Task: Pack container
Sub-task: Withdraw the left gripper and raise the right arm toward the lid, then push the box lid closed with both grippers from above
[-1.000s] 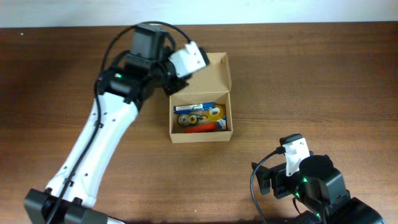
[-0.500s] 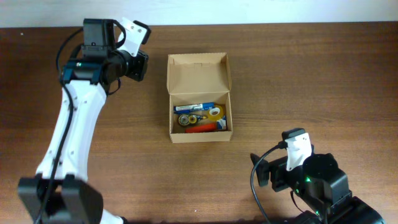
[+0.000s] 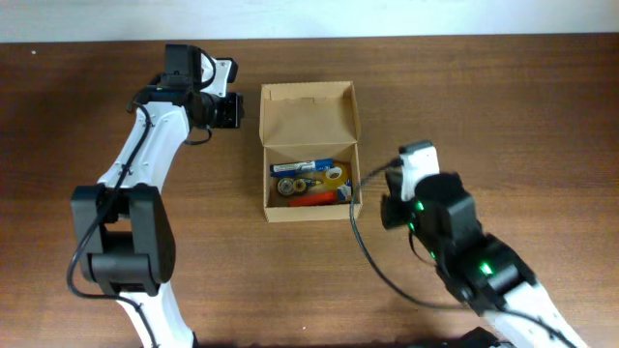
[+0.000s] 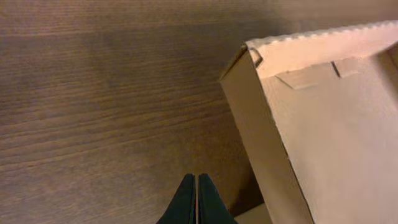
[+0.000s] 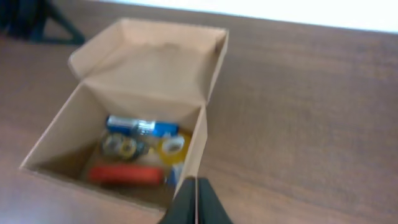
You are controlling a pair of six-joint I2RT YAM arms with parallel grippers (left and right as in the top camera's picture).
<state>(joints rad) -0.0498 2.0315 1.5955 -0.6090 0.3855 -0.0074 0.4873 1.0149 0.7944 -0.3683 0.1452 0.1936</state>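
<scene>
Well, the container point(image 3: 308, 116) sits mid-desk with its lid standing open toward the far side, and inside lie a blue pen point(image 3: 308, 166), a yellow tape roll point(image 3: 335, 175) and a red item point(image 3: 319, 196). The left hand point(image 4: 196, 190) is pinched shut on nothing, just beside the lid's left edge. The right hand point(image 5: 196, 193) is likewise shut and empty, near the box's near right corner.

The box looks light and nothing braces it. A sideways nudge on the lid from the left could slide or twist the whole box on the desk point(image 3: 503, 106) rather than fold the flap. Pushed off-centre, the lid might skew so its tuck flap misses the near wall. The right hand, so close, could also clip that corner.
</scene>
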